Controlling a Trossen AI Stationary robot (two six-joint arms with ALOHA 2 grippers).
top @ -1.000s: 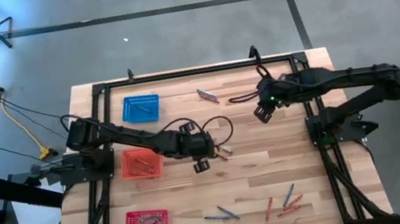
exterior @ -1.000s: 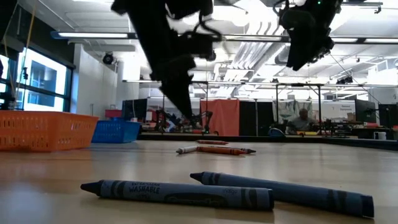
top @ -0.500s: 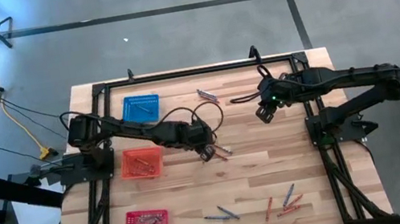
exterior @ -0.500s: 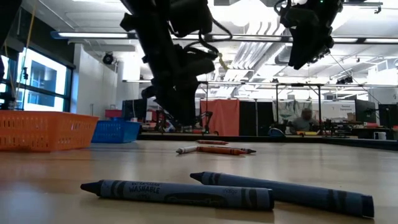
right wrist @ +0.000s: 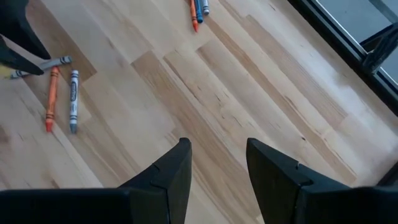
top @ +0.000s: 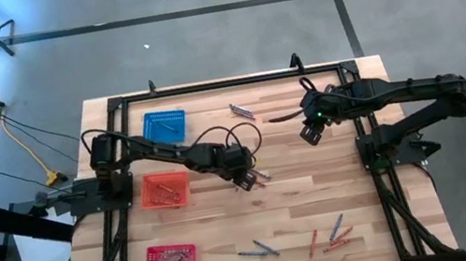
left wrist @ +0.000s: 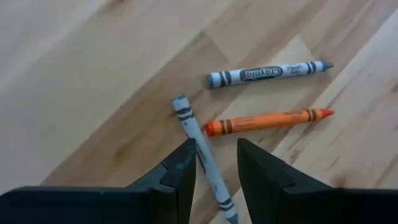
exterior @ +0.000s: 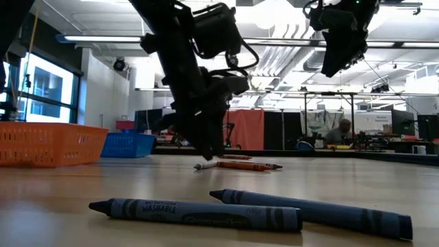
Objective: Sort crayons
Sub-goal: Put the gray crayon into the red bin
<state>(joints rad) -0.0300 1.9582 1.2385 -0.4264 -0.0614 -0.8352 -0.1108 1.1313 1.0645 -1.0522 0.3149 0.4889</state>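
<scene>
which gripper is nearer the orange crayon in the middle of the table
Left. The left gripper hangs open right beside the orange crayon, straddling a grey crayon next to it. The right gripper is open well off toward the table's right side.

Robotics lab — exposed ceiling ducts (exterior: 274,58) (orange partitions (exterior: 243,129) behind).

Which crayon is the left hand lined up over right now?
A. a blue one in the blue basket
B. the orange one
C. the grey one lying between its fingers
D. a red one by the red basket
C: in the left wrist view the grey crayon runs into the gap of the open left hand, with the orange crayon off to the side.
</scene>
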